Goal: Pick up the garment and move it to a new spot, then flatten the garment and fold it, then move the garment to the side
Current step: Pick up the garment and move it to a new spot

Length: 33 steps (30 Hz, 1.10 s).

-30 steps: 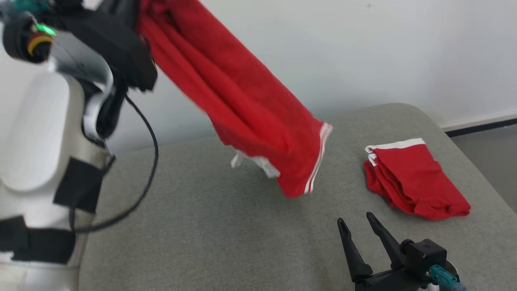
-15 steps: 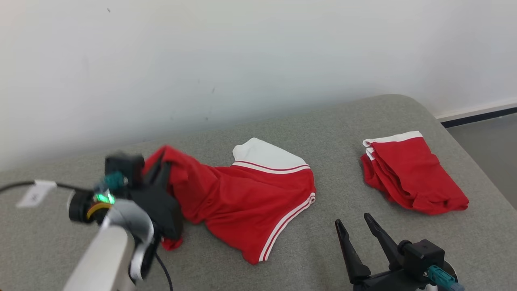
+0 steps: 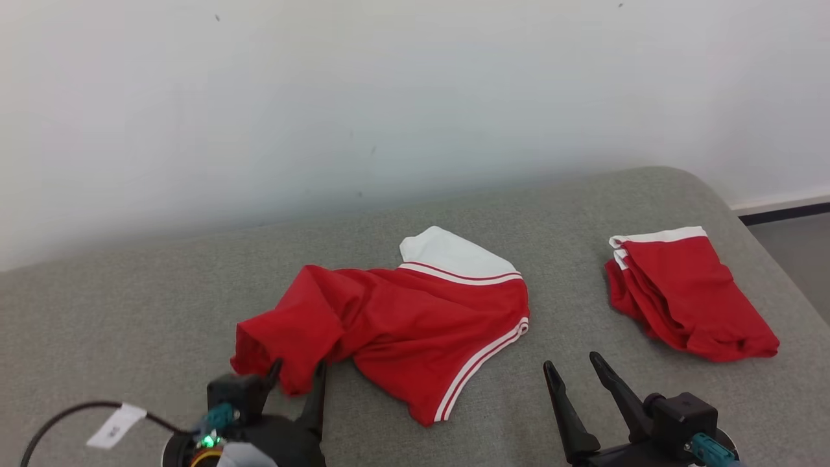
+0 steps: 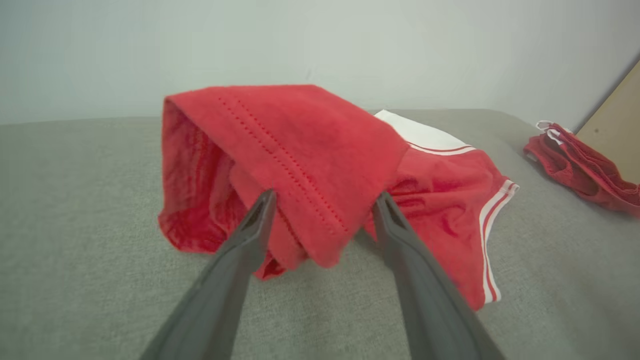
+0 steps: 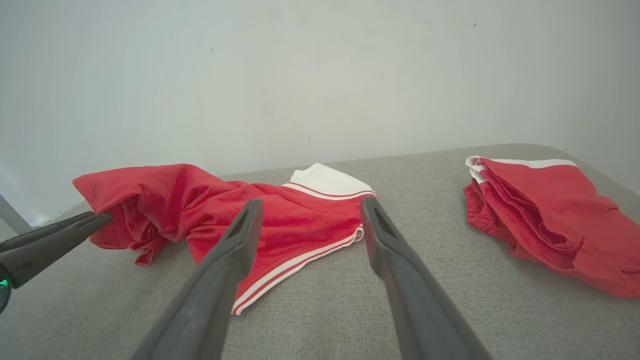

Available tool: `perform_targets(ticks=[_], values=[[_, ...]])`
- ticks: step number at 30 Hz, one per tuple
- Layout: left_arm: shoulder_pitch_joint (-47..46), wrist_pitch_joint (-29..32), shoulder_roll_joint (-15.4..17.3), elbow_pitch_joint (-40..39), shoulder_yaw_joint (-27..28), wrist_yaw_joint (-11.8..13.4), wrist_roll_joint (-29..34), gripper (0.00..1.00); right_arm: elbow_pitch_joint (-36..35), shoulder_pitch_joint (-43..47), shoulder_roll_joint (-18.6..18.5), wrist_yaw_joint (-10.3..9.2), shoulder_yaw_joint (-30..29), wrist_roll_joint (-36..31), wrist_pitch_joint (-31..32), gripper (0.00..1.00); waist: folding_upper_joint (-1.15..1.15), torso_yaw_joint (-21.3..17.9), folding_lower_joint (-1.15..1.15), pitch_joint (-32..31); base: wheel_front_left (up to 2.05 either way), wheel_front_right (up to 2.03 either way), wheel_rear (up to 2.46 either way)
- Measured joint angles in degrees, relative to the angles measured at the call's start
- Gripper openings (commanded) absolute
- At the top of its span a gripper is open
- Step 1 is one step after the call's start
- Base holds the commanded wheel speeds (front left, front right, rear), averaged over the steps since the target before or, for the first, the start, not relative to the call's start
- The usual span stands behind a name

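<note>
Grey padded counter [image 3: 130, 305] carries the red garment [image 3: 415, 318], crumpled at its middle. My left fingers [image 4: 250, 235] stand spread astride its raised fold, gripping nothing; right fingers [image 3: 563, 405] spread, empty. Cloth could snag a fingertip and drag, bunching worse.

Head camera high, angled down toward wall [image 3: 415, 97]. Wrist cameras low, near, facing same wall. All three share the red garment [image 3: 415, 324].

you've got the right gripper [image 5: 310, 201] spread wide over grey padding [image 5: 320, 315], rumpled red garment [image 5: 200, 205] just ahead, folded red pile [image 5: 550, 205] well apart rightward.
</note>
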Motion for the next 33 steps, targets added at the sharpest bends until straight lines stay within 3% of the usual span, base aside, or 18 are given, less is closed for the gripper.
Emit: perform_targets(ticks=[7, 12, 17, 23, 33], values=[[7.0, -7.2, 0.5, -6.1, 1.2, 2.9, 1.1, 1.00, 0.1, 1.4, 0.0, 0.00, -1.4, 0.2, -0.3, 1.00, 0.00, 1.8, 0.00, -1.2, 0.00, 0.00, 0.00], [14.4, -8.6, 1.3, -16.7, 4.4, 6.5, 4.1, 1.00, 0.1, 1.6, 0.0, 0.00, -1.9, 0.4, -0.9, 1.00, 0.00, 3.2, 0.00, -2.0, 0.00, 0.00, 0.00], [21.8, -8.7, 1.0, -27.2, 8.9, 7.6, 7.5, 1.00, 0.4, 2.1, 0.0, 0.00, -3.0, 0.4, -1.4, 1.00, 0.00, 4.5, 0.00, -2.8, 0.00, 0.00, 0.00], [28.4, -8.7, -0.3, -33.2, 14.6, 6.6, 9.2, 1.00, 1.6, 2.3, 0.0, 0.00, -5.5, 0.4, -2.9, 1.00, 0.00, 5.5, -0.01, -3.5, 0.00, 0.00, 0.00], [33.1, -8.7, -0.7, -31.1, 19.2, 4.0, 11.5, 1.00, 8.2, 2.3, 0.0, 0.00, -8.2, -2.1, -4.9, 1.00, 0.00, 6.6, -0.01, -4.2, 0.00, 0.00, 0.00]])
